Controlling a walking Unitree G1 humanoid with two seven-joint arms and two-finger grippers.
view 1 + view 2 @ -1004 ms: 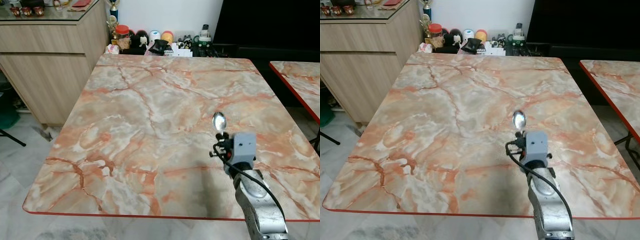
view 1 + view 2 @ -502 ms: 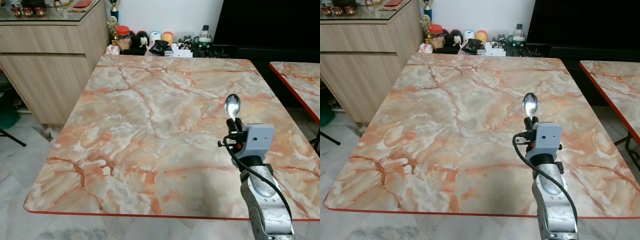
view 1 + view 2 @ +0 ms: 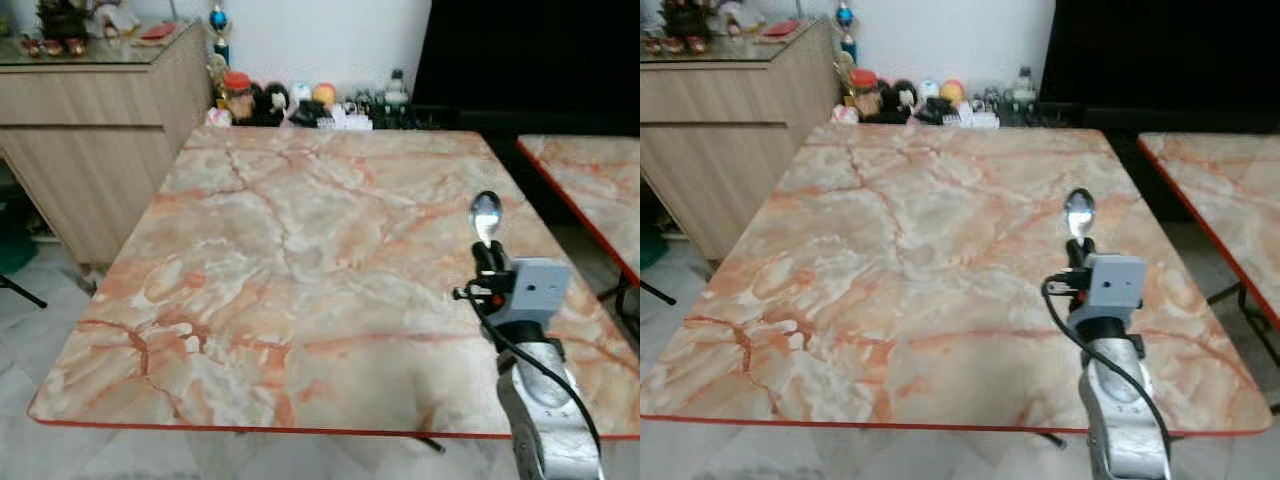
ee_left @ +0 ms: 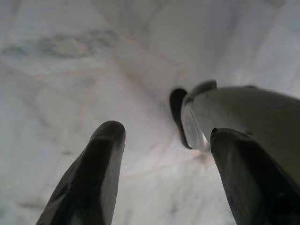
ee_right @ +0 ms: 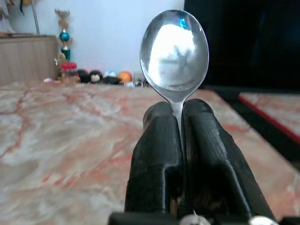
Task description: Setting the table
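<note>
The table (image 3: 300,250) has a marbled orange and cream top with a red edge; it takes up most of the head views; a second table (image 3: 590,190) of the same pattern stands close by on the right side. A wooden cabinet (image 3: 90,130) stands beside the far left corner of the main table; a row of small jars and figures (image 3: 290,100) lines the wall just beyond the far edge. The right arm (image 3: 545,420) rises from the lower right of the head views, over the near right part of the table; the right claw (image 5: 180,145) is closed on the handle of a spoon (image 5: 174,51); the spoon stands upright above the fingers with its bowl on top, held in the air over the table. The left claw (image 4: 164,159) points down at a pale marbled floor (image 4: 70,56); its two fingers (image 4: 93,178) stand apart with nothing between them.
</note>
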